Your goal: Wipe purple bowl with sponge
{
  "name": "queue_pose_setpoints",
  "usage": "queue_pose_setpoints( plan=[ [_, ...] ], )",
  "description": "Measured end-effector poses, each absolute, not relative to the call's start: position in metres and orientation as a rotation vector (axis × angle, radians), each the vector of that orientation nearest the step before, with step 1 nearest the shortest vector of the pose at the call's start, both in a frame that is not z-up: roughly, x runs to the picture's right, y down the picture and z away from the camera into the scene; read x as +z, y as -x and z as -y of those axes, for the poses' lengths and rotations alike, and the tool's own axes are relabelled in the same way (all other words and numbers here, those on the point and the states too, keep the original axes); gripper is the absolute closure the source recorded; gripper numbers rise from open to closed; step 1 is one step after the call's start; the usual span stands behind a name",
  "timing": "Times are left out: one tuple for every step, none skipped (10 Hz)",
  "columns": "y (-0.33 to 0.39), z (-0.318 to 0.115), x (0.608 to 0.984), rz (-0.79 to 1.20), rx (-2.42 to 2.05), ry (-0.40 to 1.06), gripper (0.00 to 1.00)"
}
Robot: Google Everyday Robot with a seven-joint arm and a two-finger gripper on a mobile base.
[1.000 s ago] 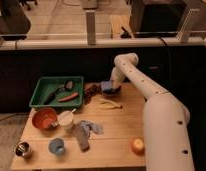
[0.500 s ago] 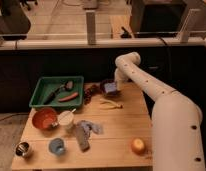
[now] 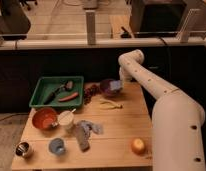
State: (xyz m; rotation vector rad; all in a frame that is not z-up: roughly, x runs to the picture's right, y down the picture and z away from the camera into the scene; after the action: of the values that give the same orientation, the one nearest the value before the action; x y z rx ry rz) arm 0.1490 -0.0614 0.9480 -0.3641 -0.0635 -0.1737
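Observation:
The purple bowl (image 3: 107,89) sits at the back of the wooden table, right of the green tray. A blue-grey sponge (image 3: 115,86) is held in my gripper over the bowl's right half. My gripper (image 3: 122,78) hangs at the end of the white arm, just above and to the right of the bowl's rim.
A green tray (image 3: 56,79) holds utensils and a red item. Dark red grapes (image 3: 91,92) and a yellow item (image 3: 110,104) lie near the bowl. In front are an orange bowl (image 3: 44,119), white cup (image 3: 66,119), grey-blue cloth (image 3: 86,132), light blue cup (image 3: 57,146), metal can (image 3: 23,149) and an orange fruit (image 3: 138,145).
The gripper has shifted right and slightly up, from over the bowl to its right rim. The sponge has moved right with the gripper.

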Motion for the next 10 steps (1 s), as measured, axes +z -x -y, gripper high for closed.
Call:
queue_pose_setpoints(
  plan=[
    [-0.143,0.067,0.954,0.065,-0.176,0.358,1.00],
    [-0.139,0.072,0.961,0.070,-0.173,0.352,1.00],
    [-0.136,0.074,0.968,0.075,-0.170,0.344,1.00],
    [-0.133,0.075,0.974,0.079,-0.168,0.339,1.00],
    [-0.130,0.075,0.980,0.086,-0.166,0.334,1.00],
    [-0.125,0.075,0.986,0.099,-0.164,0.333,1.00],
    [-0.118,0.073,0.992,0.118,-0.161,0.335,1.00],
    [-0.112,0.071,0.996,0.138,-0.159,0.338,1.00],
    [-0.106,0.069,0.997,0.159,-0.160,0.340,1.00],
    [-0.098,0.067,0.996,0.180,-0.167,0.337,1.00]
  ],
)
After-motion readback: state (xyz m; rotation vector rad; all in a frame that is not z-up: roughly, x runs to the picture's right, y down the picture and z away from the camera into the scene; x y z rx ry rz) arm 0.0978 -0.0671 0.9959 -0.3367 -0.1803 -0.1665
